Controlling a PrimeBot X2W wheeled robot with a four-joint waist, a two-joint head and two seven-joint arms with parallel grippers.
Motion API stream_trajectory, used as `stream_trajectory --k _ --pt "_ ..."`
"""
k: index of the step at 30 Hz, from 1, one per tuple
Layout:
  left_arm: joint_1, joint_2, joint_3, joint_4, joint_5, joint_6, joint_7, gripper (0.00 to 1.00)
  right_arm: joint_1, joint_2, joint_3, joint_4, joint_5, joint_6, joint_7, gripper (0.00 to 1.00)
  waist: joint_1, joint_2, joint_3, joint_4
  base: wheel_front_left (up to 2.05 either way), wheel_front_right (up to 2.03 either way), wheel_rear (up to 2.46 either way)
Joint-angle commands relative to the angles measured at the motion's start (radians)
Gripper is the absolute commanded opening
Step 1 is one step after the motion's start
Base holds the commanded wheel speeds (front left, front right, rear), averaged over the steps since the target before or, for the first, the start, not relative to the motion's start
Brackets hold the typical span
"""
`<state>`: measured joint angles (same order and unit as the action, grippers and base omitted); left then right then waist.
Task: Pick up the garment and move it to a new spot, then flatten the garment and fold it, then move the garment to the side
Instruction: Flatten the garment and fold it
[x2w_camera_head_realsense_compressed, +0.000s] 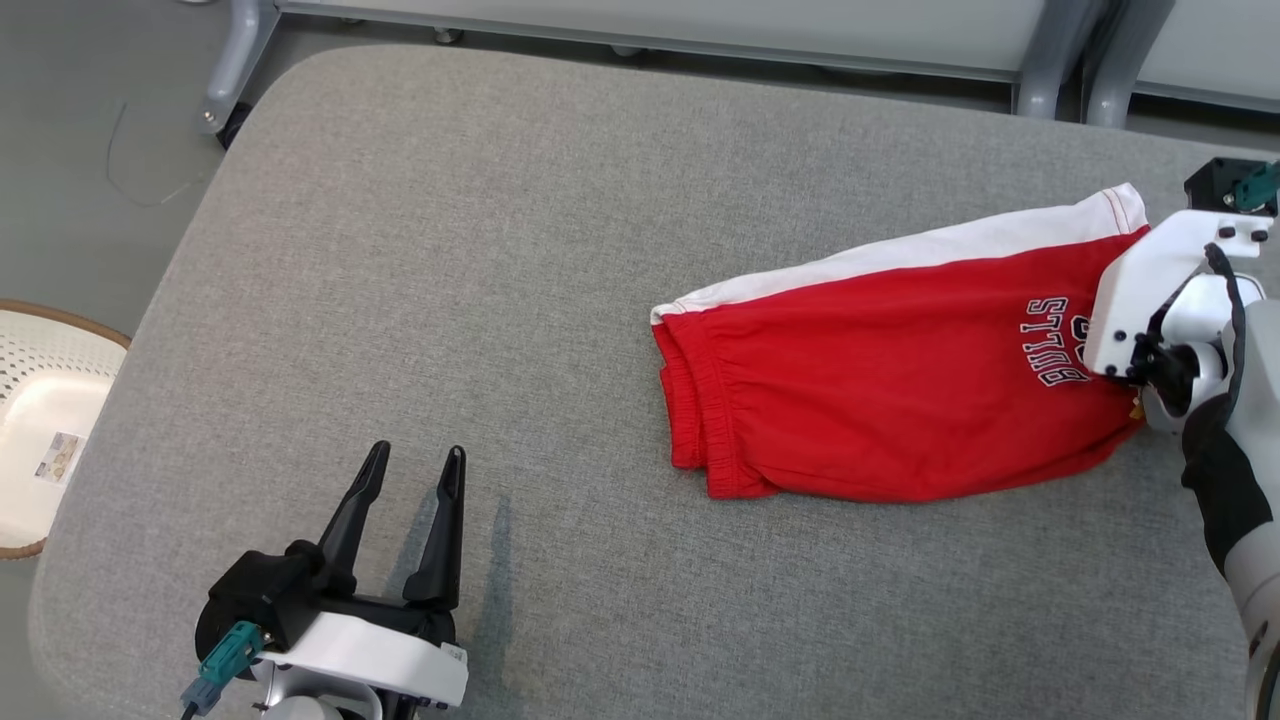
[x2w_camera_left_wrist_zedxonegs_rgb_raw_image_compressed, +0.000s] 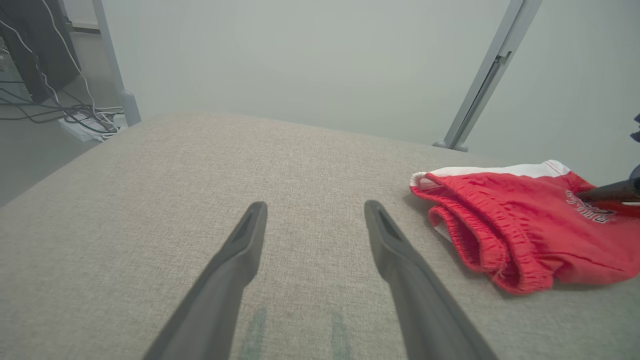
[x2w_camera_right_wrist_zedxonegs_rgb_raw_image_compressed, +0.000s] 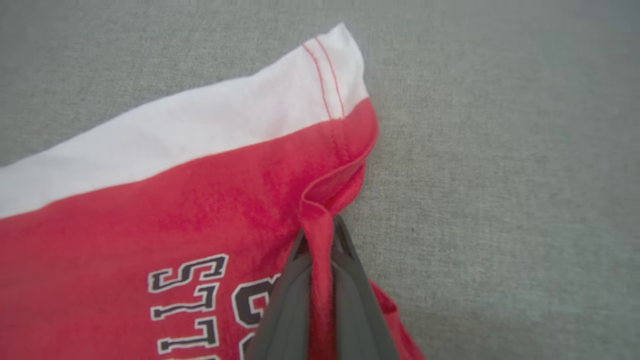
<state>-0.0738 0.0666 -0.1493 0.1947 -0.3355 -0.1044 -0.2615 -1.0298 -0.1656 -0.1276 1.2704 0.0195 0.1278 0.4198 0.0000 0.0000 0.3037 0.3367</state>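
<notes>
Our right gripper pinches a hem fold of the red-and-white jersey shorts; their long axis runs leftward, waistband nearer our spread left gripper, well apart.

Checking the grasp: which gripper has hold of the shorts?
The right gripper, shut on a fold of the red shorts; the left gripper stands open, apart from them.
</notes>
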Motion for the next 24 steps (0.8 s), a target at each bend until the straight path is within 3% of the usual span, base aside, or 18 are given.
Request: stream_trajectory --k 1,9,19,21,24 --pt "-0.014 0.001 0.001 0.005 0.004 -0.003 -0.004 1.00 0.044 -0.008 -0.014 0.005 -0.016 0.004 -0.017 0.00 0.0000 0.0000 -0.017 -0.005 0.00 0.00 0.00" --pt "0.024 0.005 0.005 0.013 0.003 -0.007 -0.004 1.00 0.091 -0.059 -0.056 -0.061 -0.065 0.003 -0.112 0.00 0.0000 0.0000 -0.103 -0.051 0.00 0.00 0.00" --pt "0.051 0.002 0.008 0.018 -0.007 0.003 -0.004 1.00 0.201 -0.124 -0.122 -0.179 -0.180 0.003 -0.119 0.00 0.0000 0.0000 -0.170 -0.094 0.00 0.00 0.00" --pt "0.061 0.002 0.004 0.020 -0.008 0.003 -0.004 1.00 0.234 -0.109 -0.137 -0.246 -0.245 0.003 -0.107 0.00 0.0000 0.0000 -0.180 -0.096 0.00 0.00 0.00" --pt "0.066 0.002 0.000 0.022 -0.009 0.003 -0.004 1.00 0.248 -0.034 -0.109 -0.294 -0.248 0.003 -0.095 0.00 0.0000 0.0000 -0.190 -0.095 0.00 0.00 0.00"
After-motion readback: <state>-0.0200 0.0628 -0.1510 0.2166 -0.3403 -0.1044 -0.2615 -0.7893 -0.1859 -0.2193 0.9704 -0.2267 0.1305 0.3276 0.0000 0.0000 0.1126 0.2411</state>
